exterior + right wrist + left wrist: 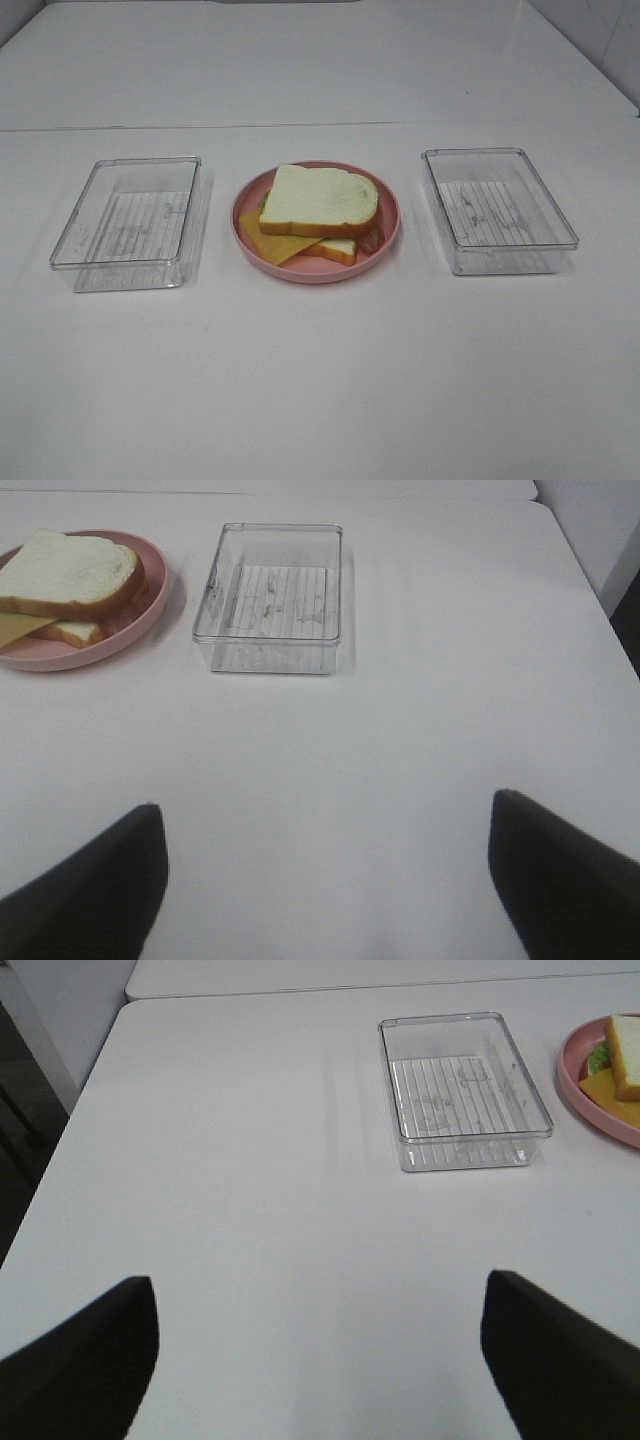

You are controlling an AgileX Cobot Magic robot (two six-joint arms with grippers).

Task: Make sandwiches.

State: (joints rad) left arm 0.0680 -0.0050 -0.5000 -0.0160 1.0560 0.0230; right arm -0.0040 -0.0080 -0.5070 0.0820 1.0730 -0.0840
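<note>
You see the sandwich (318,205) assembled on the pink plate (385,238) at the middle of the white table (320,380). A white bread slice (320,197) with an orange-brown crust lies on top, slightly askew over a second slice (335,249) at the bottom. A yellow-orange cheese slice (270,245) sticks out from between them toward the plate's near left edge, and a sliver of green lettuce (599,1057) peeks out on the left side. A dark reddish bit shows at the right edge of the stack, too small to identify.

Two clear plastic trays flank the plate, each apart from it: the left tray (128,222) and the right tray (497,208). Both have ribbed bottoms and nothing lies in them.

Your left claw (320,1360) stands spread wide over bare table, well short of the left tray, holding nothing. Your right claw (325,880) is likewise spread wide and empty, over bare table on the near side of the right tray. Neither claw shows in the high view.
</note>
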